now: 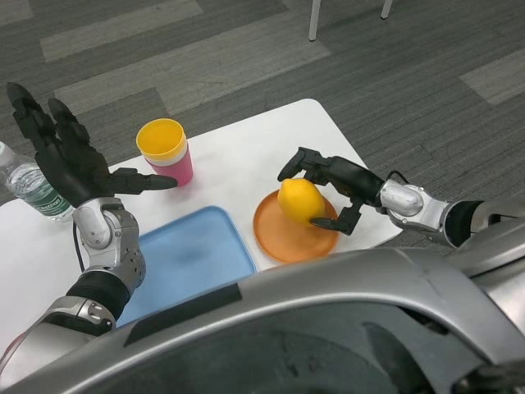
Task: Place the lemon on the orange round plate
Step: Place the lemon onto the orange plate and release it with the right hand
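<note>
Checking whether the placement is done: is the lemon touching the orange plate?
Touching. In the head view the lemon rests on the orange plate, no gap beneath; the right hand is around it.

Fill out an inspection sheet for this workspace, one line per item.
Surface: white table, rounded corner.
Job's things: lemon over the orange round plate; contact with the plate not clear.
Clutter: blue tray; pink cup with yellow rim; water bottle at the table's left edge.
Hands: right hand holds the lemon; left hand raised, fingers spread, holding nothing.
Cables: dark cable at the right wrist.
Surroundings: grey carpet; white furniture legs.
</note>
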### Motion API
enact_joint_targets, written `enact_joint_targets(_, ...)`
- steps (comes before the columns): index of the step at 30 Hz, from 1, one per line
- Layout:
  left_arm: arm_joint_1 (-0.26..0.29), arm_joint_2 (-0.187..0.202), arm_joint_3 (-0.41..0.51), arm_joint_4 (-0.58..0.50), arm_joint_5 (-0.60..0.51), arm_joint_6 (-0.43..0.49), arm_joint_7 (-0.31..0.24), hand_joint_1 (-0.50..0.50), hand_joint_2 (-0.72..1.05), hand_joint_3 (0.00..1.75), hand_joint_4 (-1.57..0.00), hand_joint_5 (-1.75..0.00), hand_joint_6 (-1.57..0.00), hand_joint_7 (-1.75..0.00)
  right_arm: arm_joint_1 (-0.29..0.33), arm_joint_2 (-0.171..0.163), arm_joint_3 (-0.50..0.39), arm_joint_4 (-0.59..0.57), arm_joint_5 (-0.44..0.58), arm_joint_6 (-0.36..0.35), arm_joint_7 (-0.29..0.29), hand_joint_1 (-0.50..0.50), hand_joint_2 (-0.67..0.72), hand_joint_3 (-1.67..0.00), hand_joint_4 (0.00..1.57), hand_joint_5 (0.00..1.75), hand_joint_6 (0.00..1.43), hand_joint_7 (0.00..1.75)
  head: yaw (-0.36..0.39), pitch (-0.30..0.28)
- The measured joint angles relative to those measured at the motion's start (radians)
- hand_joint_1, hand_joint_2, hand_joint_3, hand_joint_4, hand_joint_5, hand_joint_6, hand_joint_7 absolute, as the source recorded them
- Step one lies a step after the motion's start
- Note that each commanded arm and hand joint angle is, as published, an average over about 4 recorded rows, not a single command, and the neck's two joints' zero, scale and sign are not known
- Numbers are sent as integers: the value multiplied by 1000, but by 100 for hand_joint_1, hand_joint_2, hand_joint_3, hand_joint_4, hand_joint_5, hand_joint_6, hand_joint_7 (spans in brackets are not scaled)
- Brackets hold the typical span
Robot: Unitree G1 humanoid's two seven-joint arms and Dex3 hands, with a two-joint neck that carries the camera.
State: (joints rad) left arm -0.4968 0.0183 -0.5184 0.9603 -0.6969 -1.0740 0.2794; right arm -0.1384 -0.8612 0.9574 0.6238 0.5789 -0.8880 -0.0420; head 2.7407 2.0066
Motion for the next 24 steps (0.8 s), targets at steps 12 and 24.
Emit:
enact_joint_targets(12,0,3,-9,0,0,19,0,-48,-64,9,0,0,0,-7,-52,-45,48,-15,-1,12,68,-46,-10,-159,1,114,1,99,-2,-20)
enact_joint_targets(24,0,3,-10,0,-3,19,0,-49,-64,9,0,0,0,-7,-72,-52,69,-12,-1,23,111,-46,-37,-105,0,0,0,30,-4,-30)
